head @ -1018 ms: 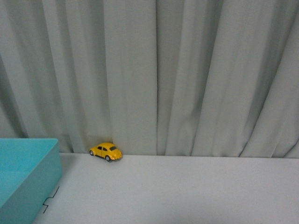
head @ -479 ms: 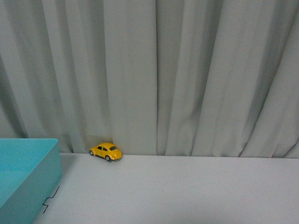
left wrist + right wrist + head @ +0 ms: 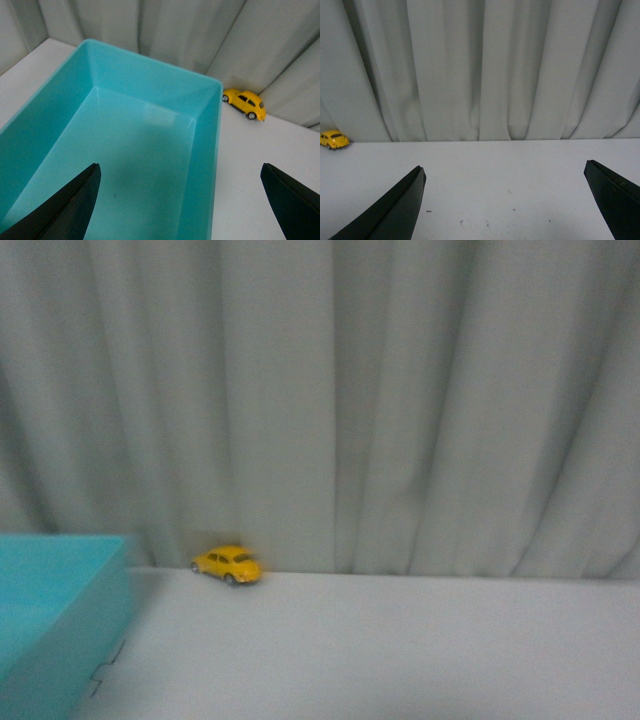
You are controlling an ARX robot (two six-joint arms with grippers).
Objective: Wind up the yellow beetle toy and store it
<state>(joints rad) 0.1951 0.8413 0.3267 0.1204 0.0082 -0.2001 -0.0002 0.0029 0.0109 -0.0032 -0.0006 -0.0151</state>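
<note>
The yellow beetle toy (image 3: 228,564) stands on its wheels on the white table, at the back against the grey curtain. It also shows in the left wrist view (image 3: 244,102) and at the edge of the right wrist view (image 3: 333,139). The turquoise bin (image 3: 50,620) sits at the left, empty. My left gripper (image 3: 180,172) is open, above the bin's near right wall (image 3: 205,165), well short of the toy. My right gripper (image 3: 505,172) is open above bare table, far to the toy's right. Neither arm shows in the front view.
The grey curtain (image 3: 400,410) hangs along the table's back edge, right behind the toy. The white table (image 3: 400,650) stretches from the bin to the right. A small black mark (image 3: 108,665) is on the table beside the bin.
The front view has turned blurred; the toy and the bin stay in the same places.
</note>
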